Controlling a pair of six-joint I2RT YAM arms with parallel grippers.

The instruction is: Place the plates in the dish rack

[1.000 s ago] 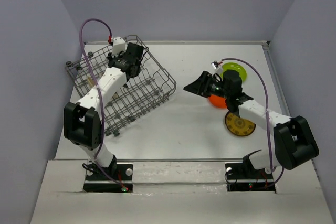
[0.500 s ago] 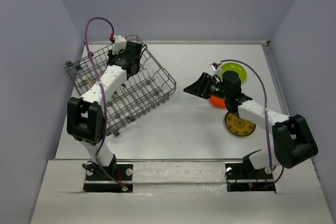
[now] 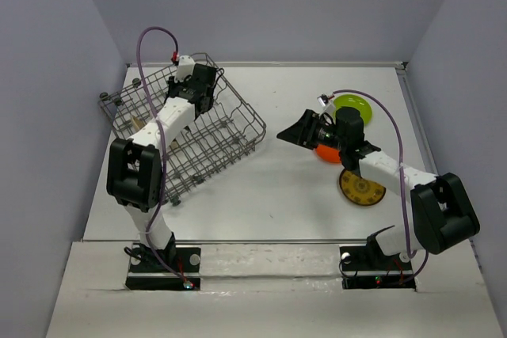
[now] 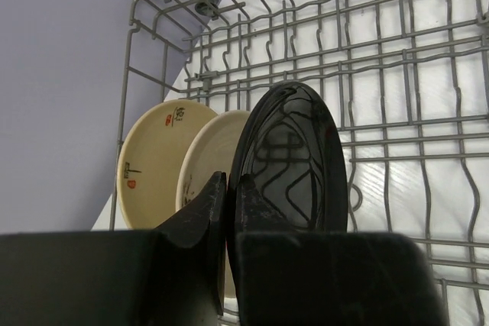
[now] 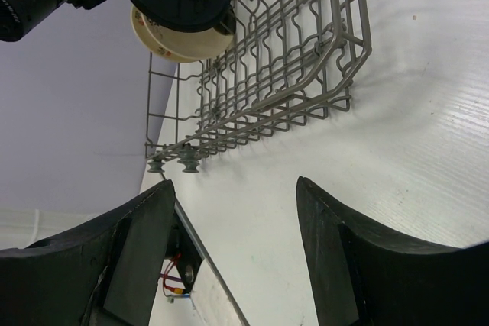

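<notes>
your left arm has swung its elbow inward and carried the left gripper (image 4: 227, 182) a little further toward the far corner of the dish rack (image 3: 238, 128); your right arm has barely stirred. the left jaws look clenched on the rim of the black plate (image 4: 294, 158), which stands on edge inside the rack just beside the two cream plates (image 4: 153, 154). ease it straight down so the rim settles between tines without nudging the cream pair, then let go. the right gripper (image 5: 233, 188) hangs wide and empty near the lime green plate (image 3: 354, 105), orange plate (image 3: 325, 153) and yellow-brown plate (image 3: 360, 187) on the table.
</notes>
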